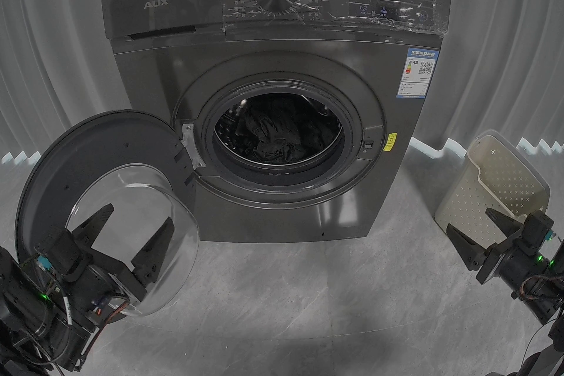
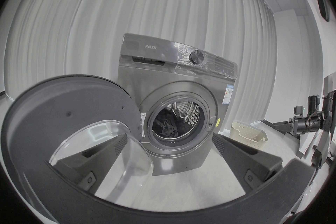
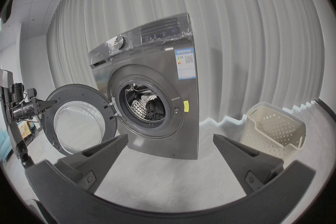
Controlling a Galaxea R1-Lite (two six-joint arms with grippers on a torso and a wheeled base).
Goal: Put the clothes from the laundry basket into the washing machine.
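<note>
A grey front-loading washing machine (image 1: 276, 101) stands ahead with its round door (image 1: 106, 183) swung wide to the left. Dark clothes (image 1: 276, 133) lie in the drum; they also show as dark clothes (image 2: 168, 126) and dark clothes (image 3: 154, 111). The cream laundry basket (image 1: 496, 186) leans on the floor right of the machine, and no clothes show in it. My left gripper (image 1: 126, 239) hangs open, holding nothing, low in front of the door. My right gripper (image 1: 479, 233) is open, holding nothing, just in front of the basket.
Pale curtains (image 1: 53, 42) hang behind the machine on both sides. The grey tiled floor (image 1: 305, 289) in front of the washer is bare between my two arms. The open door takes up the space at the front left.
</note>
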